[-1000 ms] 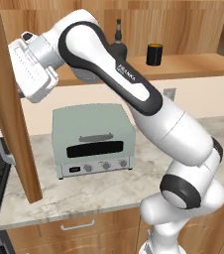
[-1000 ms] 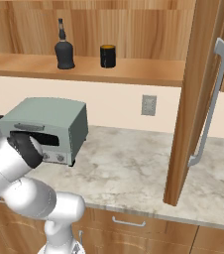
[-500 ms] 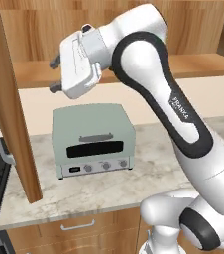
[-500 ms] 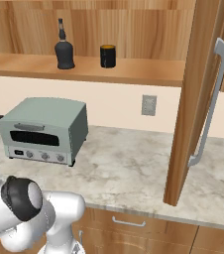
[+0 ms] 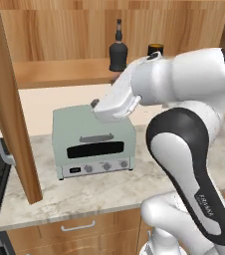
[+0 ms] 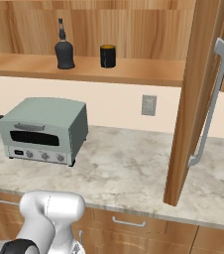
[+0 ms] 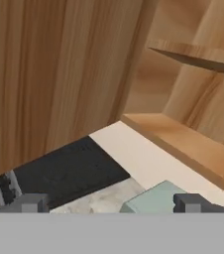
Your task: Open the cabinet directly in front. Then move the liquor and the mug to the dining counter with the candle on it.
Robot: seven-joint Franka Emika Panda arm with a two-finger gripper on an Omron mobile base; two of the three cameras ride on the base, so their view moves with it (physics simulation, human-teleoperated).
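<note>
Cabinet open, bottle and mug not yet touched.

Both cabinet (image 6: 193,99) doors stand swung wide, so I'd call the first step done. The bottle (image 6: 64,49) and the mug (image 6: 107,56) sit near each other on the open shelf above the toaster oven (image 6: 42,130). The gripper (image 7: 109,203) hovers by the toaster oven's right end with fingers spread and empty. Both carries are left.

Cabinet shelf (image 6: 134,73) with liquor (image 6: 63,47) and mug (image 6: 107,56), marble counter (image 6: 129,173) with toaster oven (image 6: 43,130)
</note>
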